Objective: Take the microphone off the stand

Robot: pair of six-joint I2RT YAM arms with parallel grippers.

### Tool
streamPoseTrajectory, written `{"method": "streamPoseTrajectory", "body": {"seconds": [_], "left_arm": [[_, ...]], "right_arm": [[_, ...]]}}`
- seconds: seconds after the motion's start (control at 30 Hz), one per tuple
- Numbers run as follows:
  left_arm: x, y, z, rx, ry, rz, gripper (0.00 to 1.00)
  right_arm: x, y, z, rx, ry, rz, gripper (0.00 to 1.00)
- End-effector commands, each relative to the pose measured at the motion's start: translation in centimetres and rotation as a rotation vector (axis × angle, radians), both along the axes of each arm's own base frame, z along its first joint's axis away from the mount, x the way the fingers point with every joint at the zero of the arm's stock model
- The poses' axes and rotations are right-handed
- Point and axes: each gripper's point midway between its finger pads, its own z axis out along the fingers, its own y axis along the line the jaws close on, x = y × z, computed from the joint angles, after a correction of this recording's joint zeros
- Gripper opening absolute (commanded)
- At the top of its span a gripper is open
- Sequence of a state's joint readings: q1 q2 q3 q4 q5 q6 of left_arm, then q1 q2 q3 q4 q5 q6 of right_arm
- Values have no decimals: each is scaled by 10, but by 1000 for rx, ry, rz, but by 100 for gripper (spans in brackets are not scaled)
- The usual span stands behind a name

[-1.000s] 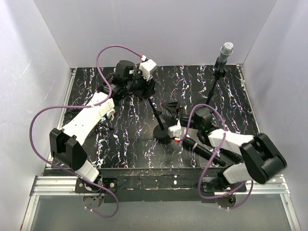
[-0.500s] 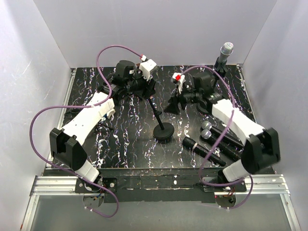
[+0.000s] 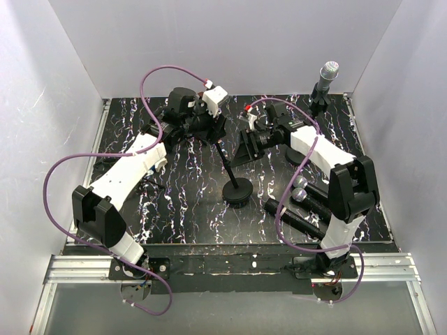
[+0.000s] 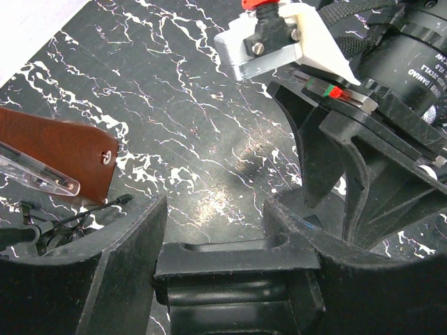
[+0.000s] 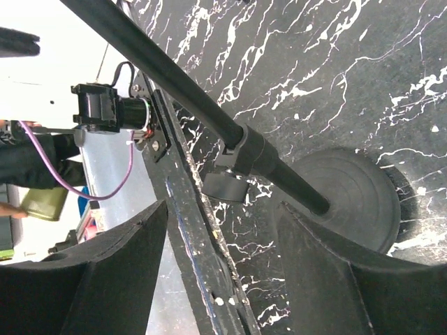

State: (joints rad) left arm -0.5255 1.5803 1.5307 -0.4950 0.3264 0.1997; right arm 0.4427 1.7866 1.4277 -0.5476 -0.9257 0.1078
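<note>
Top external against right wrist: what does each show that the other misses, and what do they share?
Only top external: the microphone on the back stand, loose microphones, and the left arm at the top of the centre stand. Only right wrist: the collar and knob on its pole, close up. Both: that pole and the round base, right fingers open near it.

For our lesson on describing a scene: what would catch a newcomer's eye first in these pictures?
Over a black marbled table, the left gripper and the open right gripper face each other beside a leaning stand in the middle. At the back right a silver-headed mic sits upright on a second stand, and three more mics lie at the front right.
</note>
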Motion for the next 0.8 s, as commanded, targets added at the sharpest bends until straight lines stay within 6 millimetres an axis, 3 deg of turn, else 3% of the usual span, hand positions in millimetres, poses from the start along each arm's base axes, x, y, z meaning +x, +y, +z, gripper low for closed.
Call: {"method": "streamPoseTrajectory", "body": {"seconds": [0.0, 0.47, 0.67, 0.77], "left_arm": [[-9, -5, 20, -45, -11, -25, 55], [-8, -5, 18, -35, -13, -28, 55], [-7, -6, 18, -37, -13, -29, 55], [-6, -6, 17, -36, -12, -27, 55]], "right_arm": [[4, 10, 15, 48, 47, 4, 67], [15, 17, 6, 51, 49, -6, 44], [11, 23, 12, 89, -19, 44, 23], [12, 23, 10, 51, -181, 84, 8]]}}
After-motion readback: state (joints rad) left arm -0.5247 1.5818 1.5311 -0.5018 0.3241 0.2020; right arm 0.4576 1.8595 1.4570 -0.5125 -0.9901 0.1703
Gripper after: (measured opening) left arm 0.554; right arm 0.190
